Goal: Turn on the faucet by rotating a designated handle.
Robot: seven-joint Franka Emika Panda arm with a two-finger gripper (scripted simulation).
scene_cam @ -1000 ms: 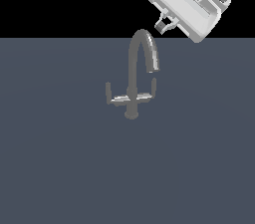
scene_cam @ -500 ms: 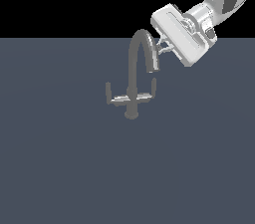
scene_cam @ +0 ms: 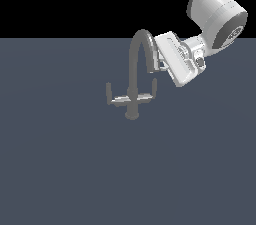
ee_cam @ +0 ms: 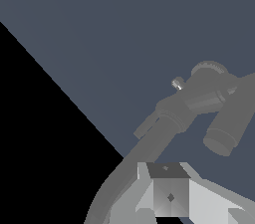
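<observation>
The grey faucet point(scene_cam: 133, 76) stands mid-scene with its arched spout bending over to the exterior view's right. The handle point(scene_cam: 148, 95) is the thin lever on that same side, with an upturned tip. Its twin lever point(scene_cam: 115, 98) points the opposite way. My gripper point(scene_cam: 161, 65) hangs tilted just right of the spout's outlet, above the handle and apart from it. Its fingers look shut and empty. In the wrist view the faucet point(ee_cam: 191, 99) lies beyond my fingers point(ee_cam: 167, 190), with the handle's upturned tip point(ee_cam: 221, 141) beside its hub.
The faucet stands on a flat dark blue-grey surface point(scene_cam: 65, 169). My white arm point(scene_cam: 215, 14) comes down from the upper part of the exterior view's right.
My gripper has come down and moved to the exterior view's left, from up above the faucet to right beside the spout's outlet. The faucet's levers have not moved.
</observation>
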